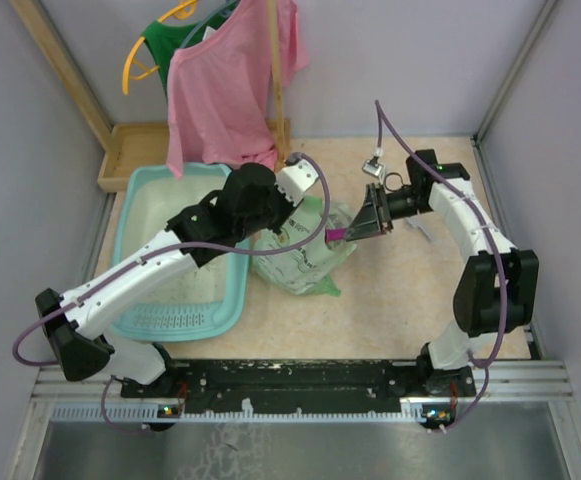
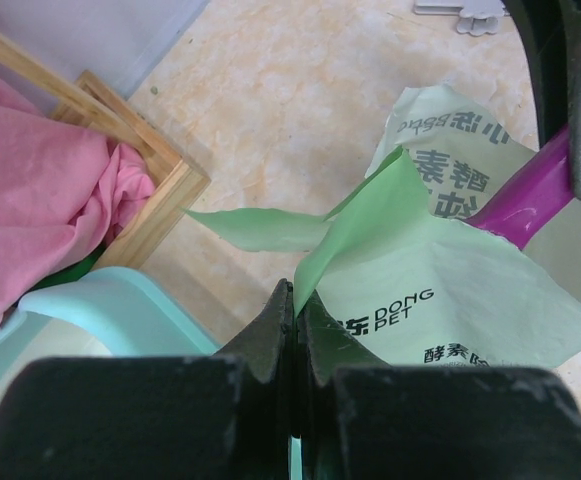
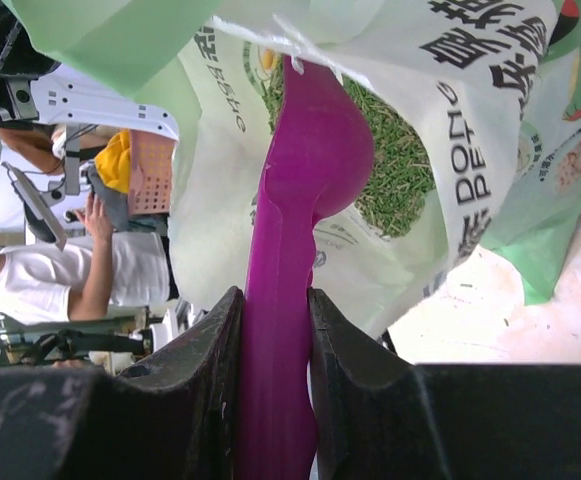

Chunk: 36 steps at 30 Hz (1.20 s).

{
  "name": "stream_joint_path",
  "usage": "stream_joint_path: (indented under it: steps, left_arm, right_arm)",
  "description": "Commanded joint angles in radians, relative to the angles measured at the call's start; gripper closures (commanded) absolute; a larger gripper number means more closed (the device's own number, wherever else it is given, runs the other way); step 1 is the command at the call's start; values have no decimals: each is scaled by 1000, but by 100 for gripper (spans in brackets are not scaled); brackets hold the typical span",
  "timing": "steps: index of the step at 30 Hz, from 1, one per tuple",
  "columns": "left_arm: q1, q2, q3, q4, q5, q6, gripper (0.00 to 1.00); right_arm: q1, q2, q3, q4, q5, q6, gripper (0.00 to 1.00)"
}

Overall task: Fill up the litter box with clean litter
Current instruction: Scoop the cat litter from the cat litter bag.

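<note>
since the litter box (image 1: 140, 215) shows only a pale bare base where it is visible, the filling looks barely begun, if at all. the box sits on the table (image 1: 410, 300) on the robot's left side, just beside the bag (image 1: 305, 258). the left arm crosses over part of it, so that part of the base is hidden. the clean litter (image 3: 395, 165) shows only in the right wrist view, as green grains inside the open bag, not in the box. the left gripper (image 2: 292, 312) is closed tight on a thin flap of the bag edge, holding the mouth up and open. the right gripper (image 3: 275, 315) is clamped on the handle of the magenta scoop (image 3: 295, 200), jaws part way apart with the handle filling the gap. the scoop bowl is pushed into the bag mouth, right against the grains. whether it is loaded cannot be told, since the bowl faces away. judged step: scooping from the bag. left to do: lift a scoopful out, carry it over the box rim, tip it out, and repeat until the base is covered. risk: grains spilling on the table between bag and box.
</note>
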Motion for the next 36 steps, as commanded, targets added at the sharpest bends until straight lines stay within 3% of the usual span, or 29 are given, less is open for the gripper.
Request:
stream_joint_path:
  steps: [1, 15, 31, 36]
  left_arm:
    - [-6, -79, 35, 265, -25, -13, 100]
    - [-5, -129, 19, 283, -38, -38, 92]
    - [-5, -139, 2, 277, -36, -47, 81]
    - [-5, -136, 1, 279, -42, -47, 80]
  right_arm:
    - [-41, -46, 5, -131, -94, -140, 100]
    - [-131, -32, 1, -209, -103, -253, 100]
    - [-188, -38, 11, -218, -107, -248, 100]
    - [-199, -21, 50, -304, -120, -319, 100]
